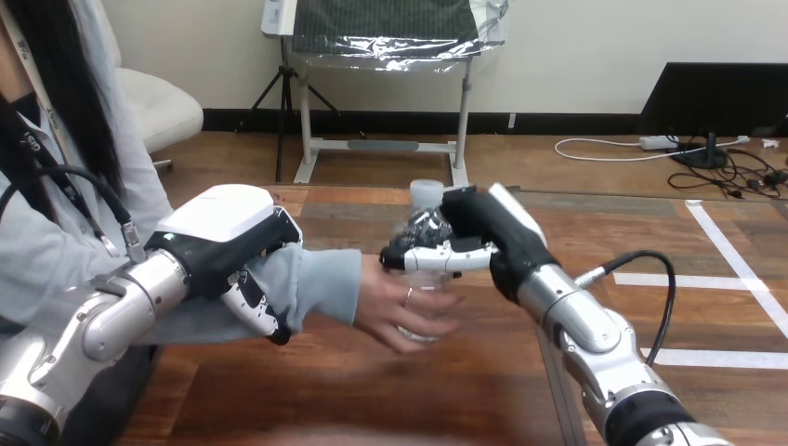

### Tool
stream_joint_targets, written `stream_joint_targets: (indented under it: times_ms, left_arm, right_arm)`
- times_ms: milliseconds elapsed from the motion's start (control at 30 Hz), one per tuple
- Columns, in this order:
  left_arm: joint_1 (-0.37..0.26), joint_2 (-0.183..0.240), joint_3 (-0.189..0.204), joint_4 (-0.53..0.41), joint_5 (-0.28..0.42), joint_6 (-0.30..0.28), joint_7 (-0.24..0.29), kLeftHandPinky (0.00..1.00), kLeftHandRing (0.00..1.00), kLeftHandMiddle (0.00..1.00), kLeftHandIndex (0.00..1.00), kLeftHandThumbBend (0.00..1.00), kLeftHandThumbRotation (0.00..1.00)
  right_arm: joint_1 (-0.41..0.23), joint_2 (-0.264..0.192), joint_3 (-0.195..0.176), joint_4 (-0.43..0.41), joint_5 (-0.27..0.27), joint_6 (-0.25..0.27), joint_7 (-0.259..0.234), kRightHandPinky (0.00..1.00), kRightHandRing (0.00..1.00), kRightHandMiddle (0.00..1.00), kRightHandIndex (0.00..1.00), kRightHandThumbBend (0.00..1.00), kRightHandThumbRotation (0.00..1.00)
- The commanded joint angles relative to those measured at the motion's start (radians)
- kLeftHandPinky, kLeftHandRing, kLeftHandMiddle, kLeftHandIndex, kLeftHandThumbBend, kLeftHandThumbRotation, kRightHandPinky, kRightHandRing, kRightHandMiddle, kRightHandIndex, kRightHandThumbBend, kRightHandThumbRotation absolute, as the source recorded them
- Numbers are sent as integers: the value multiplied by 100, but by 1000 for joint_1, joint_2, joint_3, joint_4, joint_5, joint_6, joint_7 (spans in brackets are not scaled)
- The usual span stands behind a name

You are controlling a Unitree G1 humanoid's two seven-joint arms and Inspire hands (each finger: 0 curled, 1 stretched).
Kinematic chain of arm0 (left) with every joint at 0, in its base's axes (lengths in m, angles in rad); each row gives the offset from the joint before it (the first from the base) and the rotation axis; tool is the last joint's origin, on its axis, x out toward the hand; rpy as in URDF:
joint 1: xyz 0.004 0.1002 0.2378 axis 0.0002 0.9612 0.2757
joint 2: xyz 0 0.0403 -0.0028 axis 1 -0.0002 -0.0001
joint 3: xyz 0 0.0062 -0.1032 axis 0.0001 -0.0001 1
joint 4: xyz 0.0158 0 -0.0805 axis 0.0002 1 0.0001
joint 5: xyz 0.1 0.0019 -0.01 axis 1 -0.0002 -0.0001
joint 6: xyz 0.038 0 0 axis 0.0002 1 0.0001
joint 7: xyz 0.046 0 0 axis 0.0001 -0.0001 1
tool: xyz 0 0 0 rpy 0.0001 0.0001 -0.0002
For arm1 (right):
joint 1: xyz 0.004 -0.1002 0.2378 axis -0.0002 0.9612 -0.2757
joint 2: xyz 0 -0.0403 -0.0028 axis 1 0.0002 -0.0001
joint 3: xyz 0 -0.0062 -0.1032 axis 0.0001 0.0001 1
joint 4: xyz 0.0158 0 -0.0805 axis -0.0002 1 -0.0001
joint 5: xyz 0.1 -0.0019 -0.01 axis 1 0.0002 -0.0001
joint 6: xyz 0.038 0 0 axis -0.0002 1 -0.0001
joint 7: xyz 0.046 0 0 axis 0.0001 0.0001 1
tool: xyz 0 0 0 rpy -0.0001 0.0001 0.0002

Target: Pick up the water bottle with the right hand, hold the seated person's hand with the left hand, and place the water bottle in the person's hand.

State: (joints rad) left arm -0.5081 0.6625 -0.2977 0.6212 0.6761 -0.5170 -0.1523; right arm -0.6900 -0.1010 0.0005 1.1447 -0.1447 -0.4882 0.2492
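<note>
Closest to the camera on my feed, the robot's left silver forearm [116,311] stretched from the bottom-left corner over the brown wooden table [372,390]. Its black-and-white left hand [228,237] sat on the person's grey-sleeved forearm [316,279]. Its fingers [260,314] were curled round the sleeve just short of the wrist, so I read it as a closed hold.

Right of that, the person's hand [395,308] reached out of the sleeve, its fingers against the lower part of the clear plastic water bottle [426,197]. The water bottle stood upright with its pale cap on top. I could not tell whether its base touched the table.

The right hand [479,228] gripped the bottle's middle from the right, fingers wrapped tight round it. The right silver forearm [581,325] ran down toward the bottom-right corner.
</note>
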Motion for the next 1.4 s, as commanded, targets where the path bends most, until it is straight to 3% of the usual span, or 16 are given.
stream_joint_targets:
  times_ms: [0,400,633,1200,1367]
  left_arm:
    - [-159,-23,9,12,-11,-31,47,21,26,32,31,93,3]
    - [-163,-33,7,28,-10,-31,51,20,26,33,31,93,3]
    - [-162,-35,10,34,-17,-37,48,20,26,33,32,94,3]
    - [-158,-38,13,50,-15,-54,61,21,27,34,35,94,2]
    - [-153,-36,14,41,-14,-55,61,26,31,39,40,96,5]
  right_arm:
    - [-19,66,21,-311,75,-66,50,7,12,19,22,66,0]
    - [67,64,38,-527,112,2,83,7,12,19,22,66,0]
    - [91,57,40,-600,126,28,94,7,12,19,22,66,0]
    - [108,47,33,-677,98,82,59,8,13,21,25,68,0]
    - [106,43,31,-680,91,111,55,12,16,25,29,74,7]
